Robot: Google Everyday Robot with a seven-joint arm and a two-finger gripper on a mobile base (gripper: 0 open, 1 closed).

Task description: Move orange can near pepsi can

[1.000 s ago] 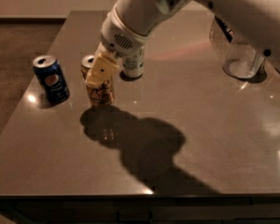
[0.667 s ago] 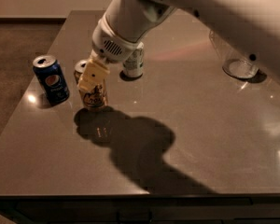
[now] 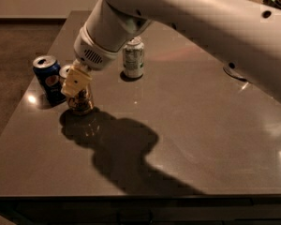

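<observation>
The pepsi can (image 3: pixel 48 79), dark blue with a round logo and silver top, stands upright at the table's left edge. The orange can (image 3: pixel 80 101) stands just to its right, close beside it, its base on the table and most of its body hidden by my gripper. My gripper (image 3: pixel 75 84) comes down from the upper right and is opening at the orange can, its cream-coloured fingers (image 3: pixel 76 81) covering the can's upper part.
A white-green can (image 3: pixel 133 57) stands upright behind and to the right of the gripper. My white arm (image 3: pixel 201 27) spans the upper right of the view. The dark grey table (image 3: pixel 187 139) ends just left of the pepsi can and along the front.
My gripper has carried the orange can leftward, from in front of the white-green can to right beside the pepsi can. The camera view has not moved.
</observation>
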